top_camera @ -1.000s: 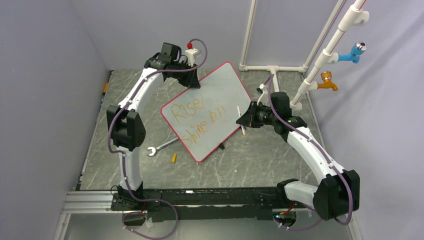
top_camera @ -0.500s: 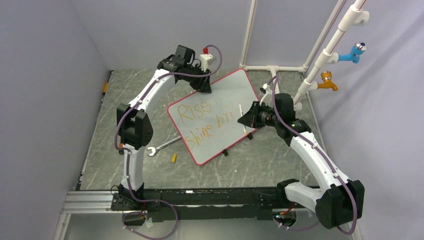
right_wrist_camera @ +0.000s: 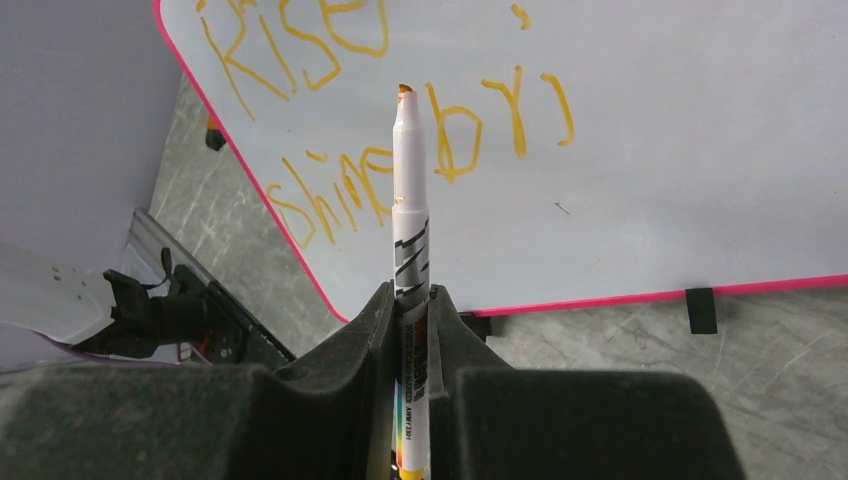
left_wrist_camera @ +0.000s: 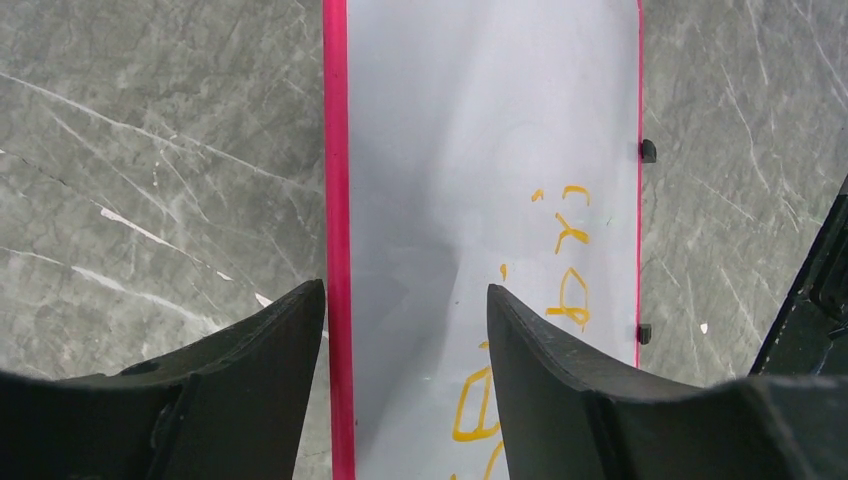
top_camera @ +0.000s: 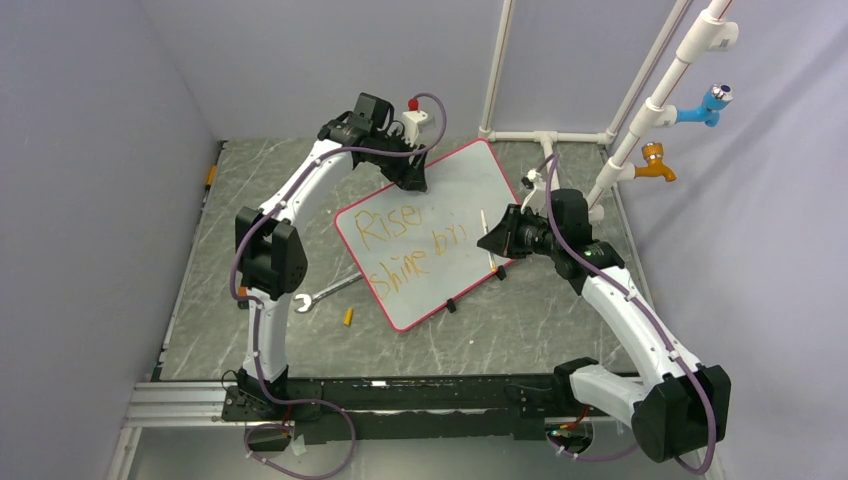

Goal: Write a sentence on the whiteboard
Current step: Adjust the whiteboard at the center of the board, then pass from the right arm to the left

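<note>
The whiteboard [top_camera: 445,205] lies tilted on the table, white with a red-pink rim. The sentence [top_camera: 410,245] is in orange and reads "Rise" above "shine bri". My left gripper [top_camera: 412,180] is open at the board's far left edge. In the left wrist view [left_wrist_camera: 405,300] its fingers [left_wrist_camera: 250,380] straddle the rim [left_wrist_camera: 337,200]. My right gripper [top_camera: 500,238] is shut on a white marker [top_camera: 484,225] at the board's right edge. In the right wrist view the marker [right_wrist_camera: 410,220] points its orange tip at the board [right_wrist_camera: 680,150] beside "bri" [right_wrist_camera: 495,120].
A wrench [top_camera: 325,292] and a small yellow cap [top_camera: 348,316] lie left of the board's near corner. Black clip feet [top_camera: 450,304] sit on the near rim. White pipes with a blue tap [top_camera: 705,105] and an orange tap [top_camera: 655,165] stand at the back right.
Over the last second the whiteboard slid right and turned, with my left gripper moving right along its far edge. My right gripper stayed almost in place with the marker. Little change in the last half second.
</note>
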Controlling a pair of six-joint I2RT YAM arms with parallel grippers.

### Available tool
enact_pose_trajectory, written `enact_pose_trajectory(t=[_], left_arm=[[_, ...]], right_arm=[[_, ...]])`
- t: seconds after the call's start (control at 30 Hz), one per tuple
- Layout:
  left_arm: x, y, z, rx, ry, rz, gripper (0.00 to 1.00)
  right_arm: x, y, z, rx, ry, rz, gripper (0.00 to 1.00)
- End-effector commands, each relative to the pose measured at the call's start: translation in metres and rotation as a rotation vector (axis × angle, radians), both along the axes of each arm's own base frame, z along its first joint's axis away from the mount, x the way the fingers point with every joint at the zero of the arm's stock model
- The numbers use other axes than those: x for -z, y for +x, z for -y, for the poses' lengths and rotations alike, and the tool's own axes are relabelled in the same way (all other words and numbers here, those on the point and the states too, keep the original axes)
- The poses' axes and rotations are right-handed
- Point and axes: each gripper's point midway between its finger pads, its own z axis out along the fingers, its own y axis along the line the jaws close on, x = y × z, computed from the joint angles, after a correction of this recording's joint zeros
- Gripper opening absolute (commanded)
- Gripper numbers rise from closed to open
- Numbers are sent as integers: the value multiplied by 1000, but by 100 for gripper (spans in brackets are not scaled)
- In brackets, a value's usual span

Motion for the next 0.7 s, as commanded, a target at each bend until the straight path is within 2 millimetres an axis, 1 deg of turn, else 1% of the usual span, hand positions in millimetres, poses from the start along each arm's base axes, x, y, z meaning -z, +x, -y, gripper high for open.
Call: enact_pose_trajectory(t=[0.0,0.17,0.23,0.3,0.37,0.4,0.43,0.47,0.53,0.57,0.6,0.63,0.67], left_arm=[[-25,1,3,-9,-24,59,66],[-45,6,-2,-37,-16,111,70],[-60,10,-7,-53,6,157,72],[-75,12,-17,-78,36,199,73],[-95,8,-25,-91,49,249,74],[-105,4,-29,-97,50,272,75],[-122,-5,-35,-99,44,312,76],[-132,-13,-39,-98,45,346,78],[-143,-32,-47,-84,52,411,80],[-145,-42,-50,-75,58,445,80],[-142,-52,-54,-70,74,479,80],[-145,-61,-56,-65,82,533,80],[-140,-71,-57,-51,96,577,81]], right_arm=[[-8,1,1,2,-5,44,0],[-8,1,1,1,-8,47,0],[-9,1,1,2,-5,47,0],[-10,0,-1,-7,6,49,0],[-15,-2,-6,-29,22,58,0],[-18,-3,-9,-44,32,67,0],[-23,-4,-13,-65,45,78,0],[-26,-5,-17,-84,57,85,0],[-34,-10,-27,-129,87,85,0],[-37,-11,-32,-149,99,80,0],[-39,-14,-38,-176,108,75,0],[-41,-18,-45,-203,116,71,0],[-42,-21,-52,-231,117,63,0]])
